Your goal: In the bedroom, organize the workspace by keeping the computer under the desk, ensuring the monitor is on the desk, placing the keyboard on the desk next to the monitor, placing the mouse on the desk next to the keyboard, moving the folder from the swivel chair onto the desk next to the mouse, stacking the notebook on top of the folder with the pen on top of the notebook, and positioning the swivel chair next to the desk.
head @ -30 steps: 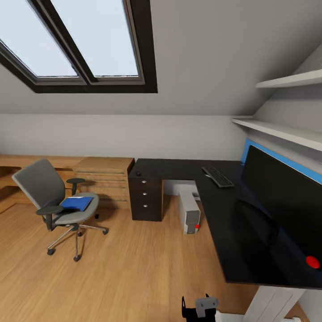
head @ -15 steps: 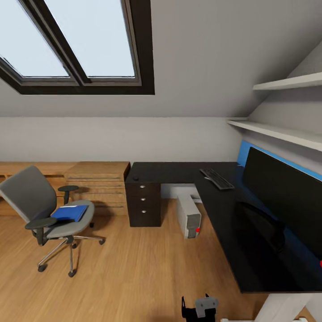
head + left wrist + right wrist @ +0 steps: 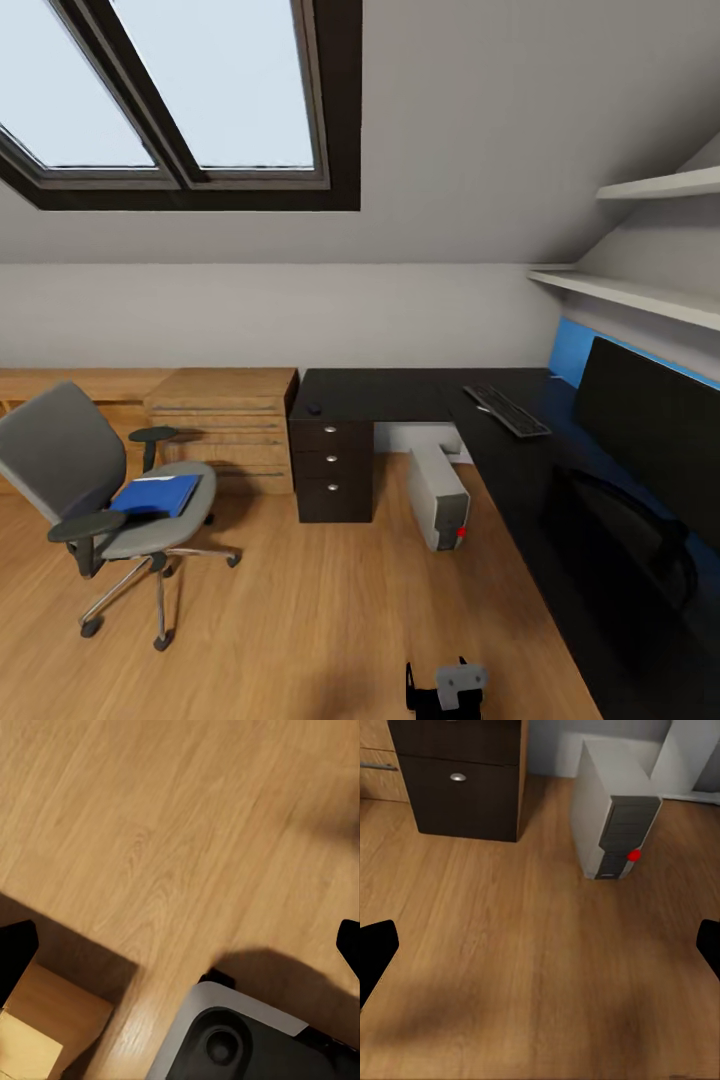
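Head view is showing the folder (image 3: 155, 494) lying flat on the swivel chair (image 3: 100, 480), well left of the worktop (image 3: 400, 392), with keyboard (image 3: 507, 410) and monitor (image 3: 650, 430) sitting on it, so the left arm looks nearer. Left wrist view is showing the left pincer (image 3: 180, 945) spread wide over bare floor; right wrist view is showing the right pincer (image 3: 540, 945) equally wide apart, facing the computer (image 3: 611, 810) under the worktop

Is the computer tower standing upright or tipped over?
Upright. The computer stands on its base on the wood floor under the desk, top face level, stepped front vertical.
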